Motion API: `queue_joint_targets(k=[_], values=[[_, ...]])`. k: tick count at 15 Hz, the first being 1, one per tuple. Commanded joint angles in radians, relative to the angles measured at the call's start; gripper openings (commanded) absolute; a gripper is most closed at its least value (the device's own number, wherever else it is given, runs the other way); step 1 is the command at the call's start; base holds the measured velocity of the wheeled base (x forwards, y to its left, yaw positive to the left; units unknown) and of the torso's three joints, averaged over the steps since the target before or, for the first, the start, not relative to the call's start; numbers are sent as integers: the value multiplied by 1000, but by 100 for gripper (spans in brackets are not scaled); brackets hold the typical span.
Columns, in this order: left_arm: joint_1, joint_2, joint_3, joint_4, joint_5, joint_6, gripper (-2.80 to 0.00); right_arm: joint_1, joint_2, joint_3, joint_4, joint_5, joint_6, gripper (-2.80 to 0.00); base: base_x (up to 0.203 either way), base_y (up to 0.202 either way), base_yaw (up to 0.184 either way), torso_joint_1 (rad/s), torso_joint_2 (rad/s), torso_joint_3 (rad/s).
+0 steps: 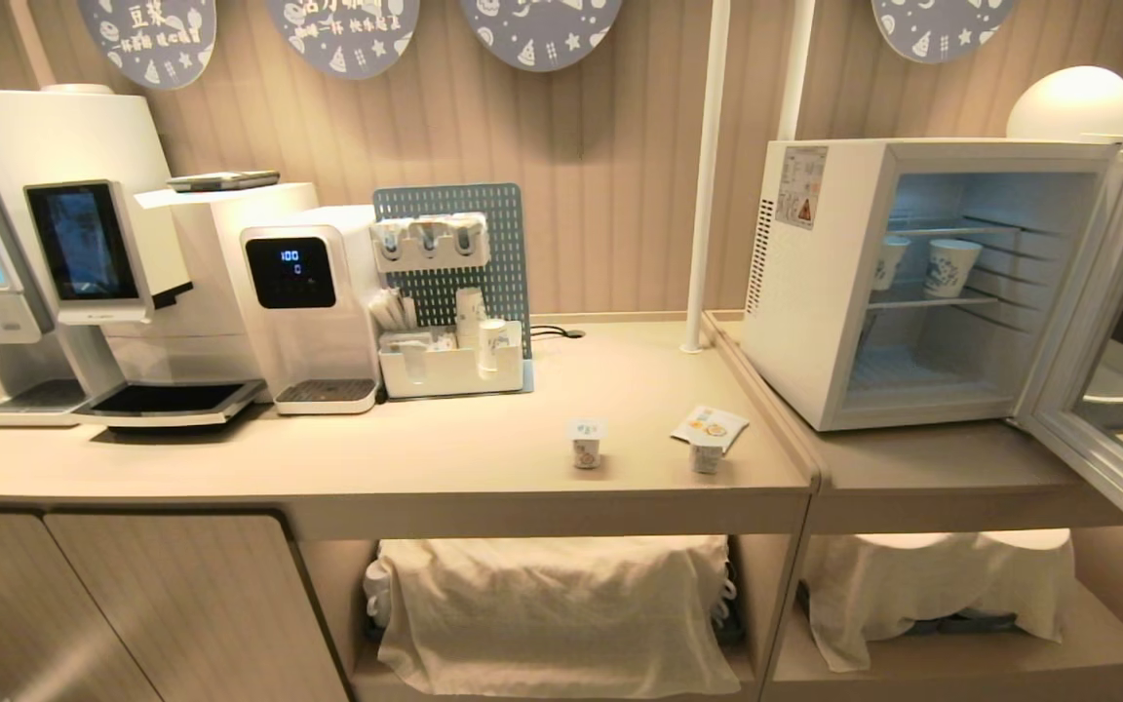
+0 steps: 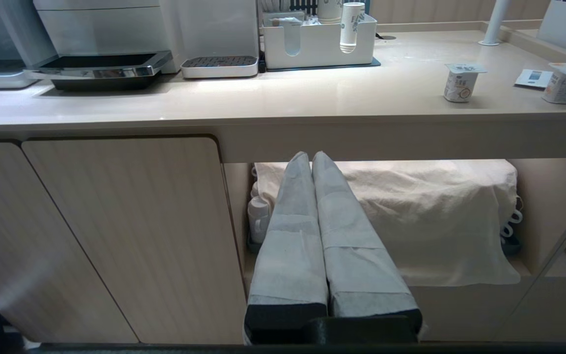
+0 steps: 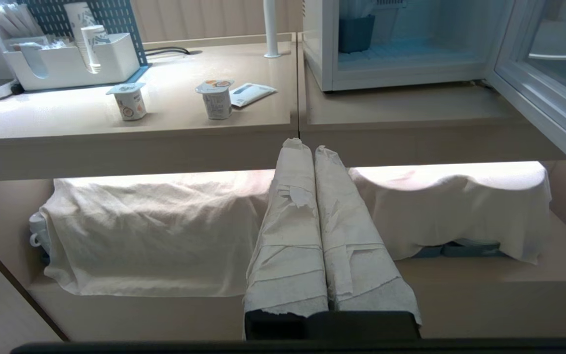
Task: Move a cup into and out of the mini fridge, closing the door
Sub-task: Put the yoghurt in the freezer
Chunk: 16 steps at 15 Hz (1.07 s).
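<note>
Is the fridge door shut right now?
No, the door is swung wide open to the right of the mini fridge, showing two cups on its wire shelf.

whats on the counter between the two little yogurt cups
Nothing: in the head view the counter is bare between the left yogurt cup and the right yogurt cup.

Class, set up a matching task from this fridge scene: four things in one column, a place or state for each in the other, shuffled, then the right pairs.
1. door
2. paper cup
3. yogurt pots
4. left claw

A. on the counter
B. shut
C. swung open
D. on a fridge shelf

Pairs: 1-C, 2-D, 3-A, 4-B
</note>
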Motion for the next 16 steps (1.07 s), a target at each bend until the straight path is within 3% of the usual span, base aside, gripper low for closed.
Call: queue_joint_targets(k=[1,10,14,16], values=[[-2,-1,2,0,1,1,-280,-3,2,1,1,1,0,-280,0,0,0,0,0,0],[-2,-1,2,0,0,-2,-280,-1,2,2,1,1,0,-280,175,1,0,-1,4,2],[-2,-1,2,0,0,-2,-280,-1,0,-1,-8,-3,-3,-280,24,0,0,0,4,1],[-2,-1,2,0,1,-3,-280,-1,4,-82,1,-10,-3,-280,0,0,0,0,0,0]])
